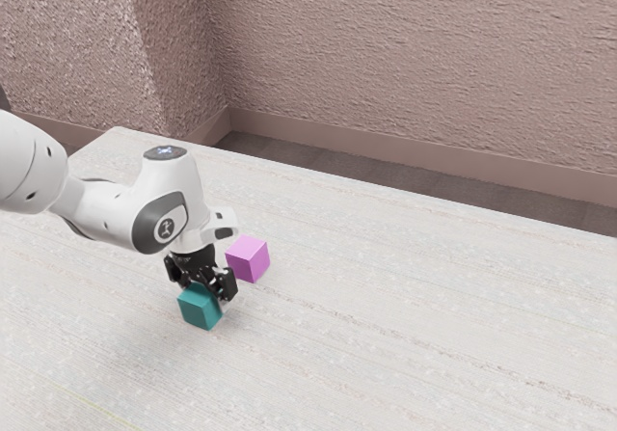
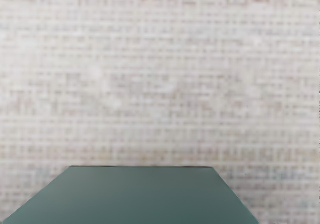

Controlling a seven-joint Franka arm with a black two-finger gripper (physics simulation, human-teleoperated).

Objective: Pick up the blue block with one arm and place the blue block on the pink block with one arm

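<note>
a rough pinkish-brown wall [image 1: 405,55] with a darker skirting stands behind a pale, faintly streaked table [image 1: 434,335]. the white arm [image 1: 106,204] reaches in from the exterior view's left and bends down to the near-middle of the table. its gripper [image 1: 204,284] points downward and pinches the top of the blue block [image 1: 200,309], which renders more teal than blue, one black finger on either side. the block hangs directly under the hand, low over the table or perhaps resting on it; i cannot tell which from this angle. the pink block [image 1: 249,258] sits on the table just beside the hand, toward the exterior view's right and a little farther back, apart from the blue one.

the main risk is the closeness. if the blue block is carried sideways before it is raised above the pink block's top, its edge or a finger would knock the pink block away. the hold takes only the upper part of the block, so a quick swing could tilt it in the pinch, and a tilted or off-centre release would let it slide off the small pink top.

in the wrist view the blue block [image 2: 135,196] is a flat teal face cut off at the frame edge, with bare table [image 2: 160,83] beyond. the finger contact itself is small and dark in the exterior view, and the arm's base is cut off.
</note>
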